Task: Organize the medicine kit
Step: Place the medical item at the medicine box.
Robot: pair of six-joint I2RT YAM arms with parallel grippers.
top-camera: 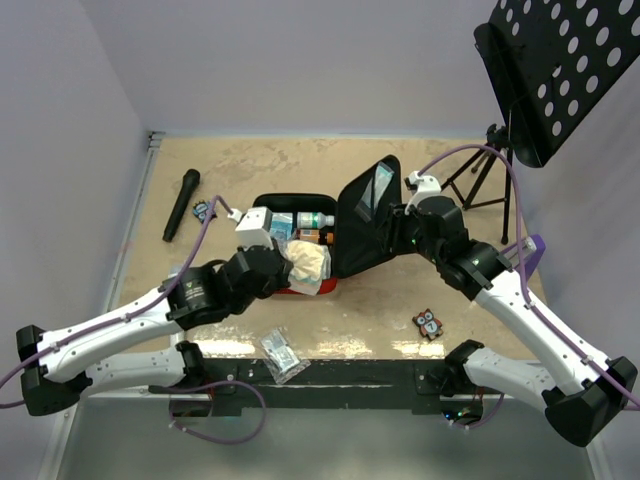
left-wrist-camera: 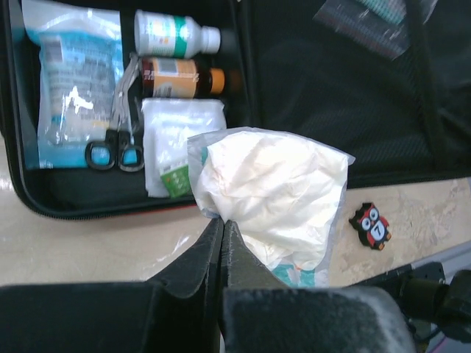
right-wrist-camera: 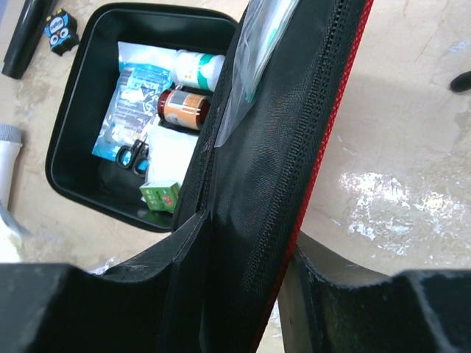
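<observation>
The medicine kit [top-camera: 262, 205] lies open at the table's middle, its red-edged black lid [top-camera: 365, 215] held upright. My right gripper [right-wrist-camera: 246, 235] is part open around the lid's edge [right-wrist-camera: 294, 147]. The tray [right-wrist-camera: 70, 125] holds a blue packet [left-wrist-camera: 70, 81], two bottles [left-wrist-camera: 176, 33], small scissors [left-wrist-camera: 114, 151], a white packet and a green box [right-wrist-camera: 160, 195]. My left gripper [left-wrist-camera: 221, 220] is shut on a clear bag of white wadding [left-wrist-camera: 272, 191], held just in front of the kit's near rim; the bag also shows in the top view [top-camera: 305, 265].
A black microphone [top-camera: 181, 204] and a small owl tile [top-camera: 203, 210] lie left of the kit. Another owl tile [top-camera: 429, 323] lies at the front right. A clear packet [top-camera: 283, 354] lies at the near edge. A music stand [top-camera: 545, 70] stands at the back right.
</observation>
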